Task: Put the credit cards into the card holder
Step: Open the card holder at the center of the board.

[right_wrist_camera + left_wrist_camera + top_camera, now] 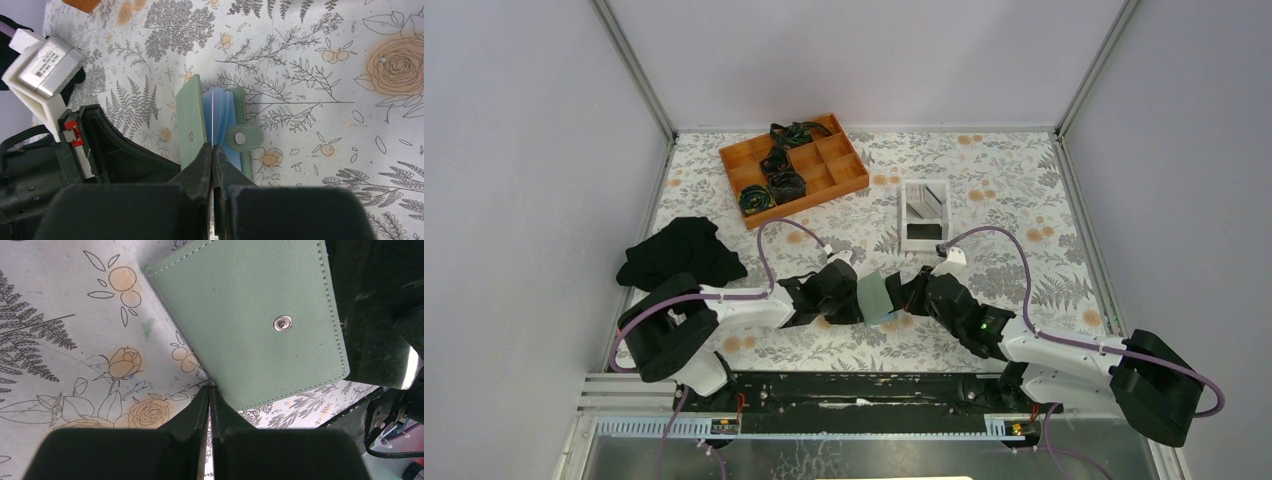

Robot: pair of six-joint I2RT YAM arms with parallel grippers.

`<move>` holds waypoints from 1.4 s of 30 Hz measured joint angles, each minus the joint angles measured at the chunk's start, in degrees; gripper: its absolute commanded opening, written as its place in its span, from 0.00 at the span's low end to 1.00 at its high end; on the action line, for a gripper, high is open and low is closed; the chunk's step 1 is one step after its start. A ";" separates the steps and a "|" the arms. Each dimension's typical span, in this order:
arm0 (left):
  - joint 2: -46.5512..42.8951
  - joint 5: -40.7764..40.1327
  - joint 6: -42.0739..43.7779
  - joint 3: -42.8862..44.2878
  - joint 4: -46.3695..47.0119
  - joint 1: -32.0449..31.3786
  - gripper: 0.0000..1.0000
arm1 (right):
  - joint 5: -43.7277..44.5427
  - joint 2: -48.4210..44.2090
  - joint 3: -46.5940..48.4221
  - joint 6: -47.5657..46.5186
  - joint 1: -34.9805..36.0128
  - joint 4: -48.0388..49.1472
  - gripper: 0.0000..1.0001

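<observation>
The sage-green card holder [879,298] stands open on the cloth between my two grippers. In the right wrist view its green cover [192,115], blue inner pockets and snap tab [242,137] show. My right gripper [213,146] is shut on a thin credit card [213,112], seen edge-on, whose far end sits among the blue pockets. My left gripper [210,388] is shut, its tips against the lower edge of the card holder's cover [250,325]; I cannot tell whether it pinches it. More cards [931,200] lie in the white tray [905,212].
An orange compartment box [829,178] with dark rolled items stands at the back left. A black cloth [682,252] lies at the left by the left arm. The white tray is just behind the grippers. White walls close in the table on three sides.
</observation>
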 measured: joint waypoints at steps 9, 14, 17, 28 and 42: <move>0.76 -0.83 0.13 1.03 -0.61 -0.22 0.08 | -2.45 -0.15 -0.02 0.04 -0.55 1.92 0.00; 1.25 -1.29 0.74 1.55 -0.74 -0.28 0.07 | -3.85 0.94 -0.02 0.04 -0.61 2.97 0.00; 1.40 -1.44 0.94 1.68 -0.72 -0.28 0.07 | -4.48 2.10 -0.02 0.02 -0.63 3.54 0.00; 1.42 -1.73 1.40 1.68 -0.59 -0.24 0.07 | -4.92 6.27 0.13 -1.44 -0.68 4.74 0.00; 0.44 -2.01 1.36 -0.09 1.44 0.13 0.06 | -4.96 11.08 6.16 -6.10 -2.32 5.35 0.00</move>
